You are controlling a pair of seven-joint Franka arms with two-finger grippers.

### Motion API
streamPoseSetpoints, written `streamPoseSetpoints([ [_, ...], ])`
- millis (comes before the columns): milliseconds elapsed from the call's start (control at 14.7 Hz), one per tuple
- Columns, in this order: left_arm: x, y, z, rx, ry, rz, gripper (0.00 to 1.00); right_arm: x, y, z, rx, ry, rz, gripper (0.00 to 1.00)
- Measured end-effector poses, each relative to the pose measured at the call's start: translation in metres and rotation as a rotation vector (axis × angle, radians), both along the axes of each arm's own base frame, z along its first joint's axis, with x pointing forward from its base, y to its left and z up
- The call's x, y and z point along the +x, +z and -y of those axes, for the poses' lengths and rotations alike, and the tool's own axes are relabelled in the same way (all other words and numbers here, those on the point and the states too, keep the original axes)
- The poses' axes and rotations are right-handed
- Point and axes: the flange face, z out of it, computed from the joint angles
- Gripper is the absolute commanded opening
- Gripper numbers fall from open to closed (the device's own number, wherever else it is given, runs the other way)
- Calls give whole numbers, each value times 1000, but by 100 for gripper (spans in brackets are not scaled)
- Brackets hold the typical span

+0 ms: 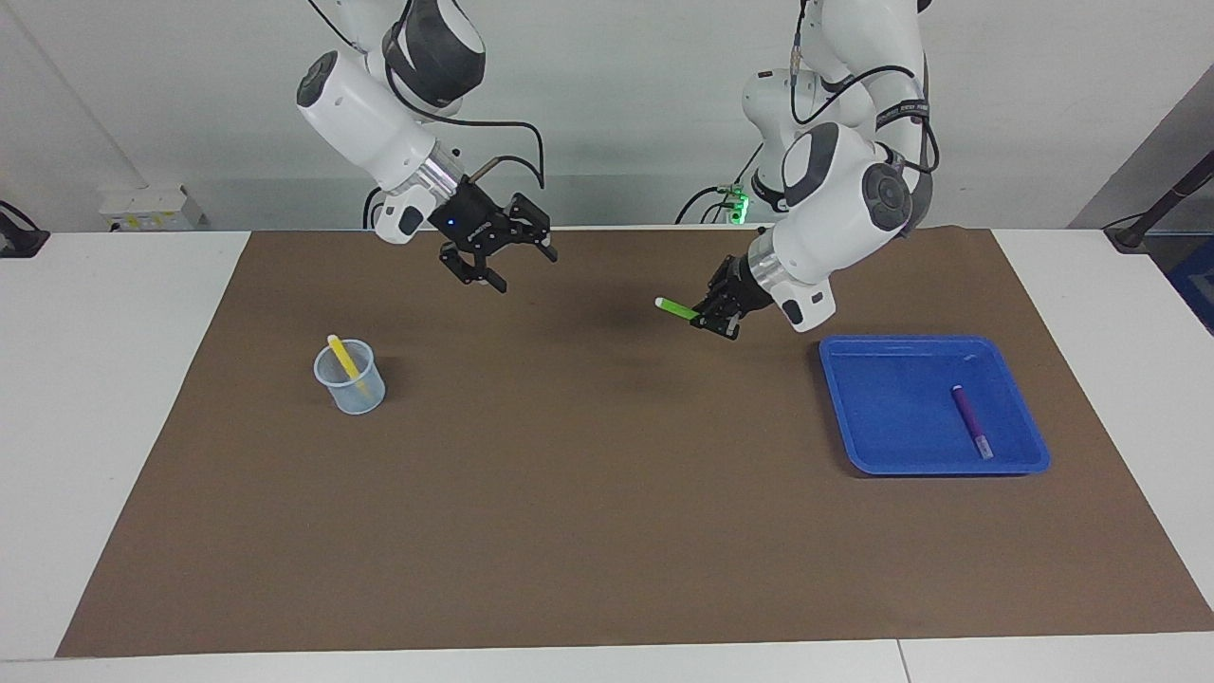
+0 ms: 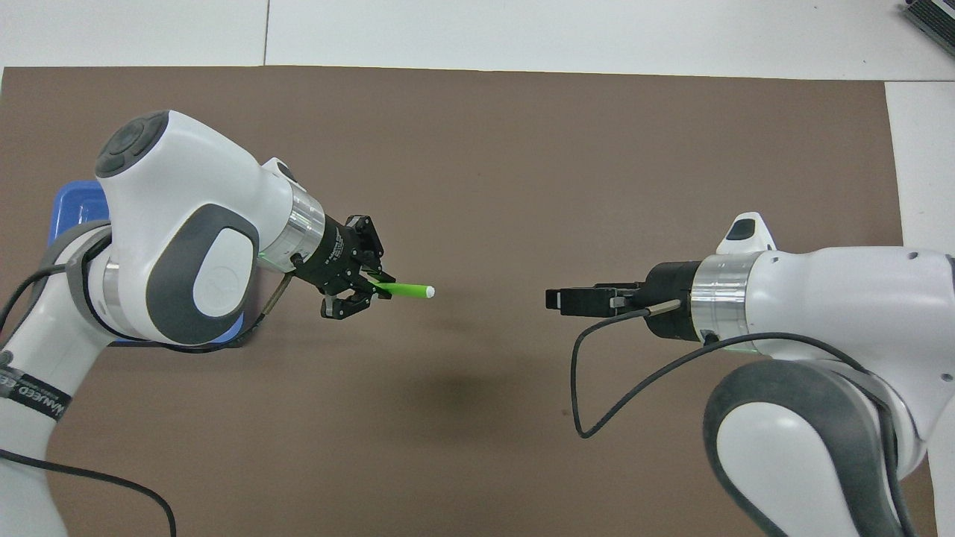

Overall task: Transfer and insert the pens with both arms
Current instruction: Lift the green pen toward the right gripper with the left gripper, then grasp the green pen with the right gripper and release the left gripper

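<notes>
My left gripper [image 1: 711,321] is shut on the bright green pen [image 1: 675,306] and holds it level in the air over the mat, beside the blue tray; the pen's pale end points toward my right gripper. In the overhead view the left gripper [image 2: 357,292] and the green pen [image 2: 409,289] face the right gripper [image 2: 553,300] across a gap. My right gripper [image 1: 507,258] is open and empty, raised over the mat. The yellow pen [image 1: 341,358] stands slanted in a clear cup [image 1: 353,387]. The purple pen [image 1: 972,422] lies in the blue tray [image 1: 892,408].
A brown mat [image 1: 607,493] covers the white table. The tray's corner shows under my left arm in the overhead view [image 2: 74,205]. The cup and the purple pen are hidden in the overhead view.
</notes>
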Motion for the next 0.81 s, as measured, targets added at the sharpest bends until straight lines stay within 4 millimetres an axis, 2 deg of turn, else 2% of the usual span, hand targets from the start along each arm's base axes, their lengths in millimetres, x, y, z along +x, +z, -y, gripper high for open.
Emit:
streamPoseSetpoints([
  [271, -19, 8, 52, -39, 15, 32, 0, -3, -9, -25, 22, -1, 0, 100],
  [543, -28, 20, 71, -82, 23, 51, 0, -3, -24, -49, 17, -10, 12, 97],
  [814, -35, 24, 84, -89, 26, 67, 0, -3, -33, -59, 11, -11, 16, 89],
])
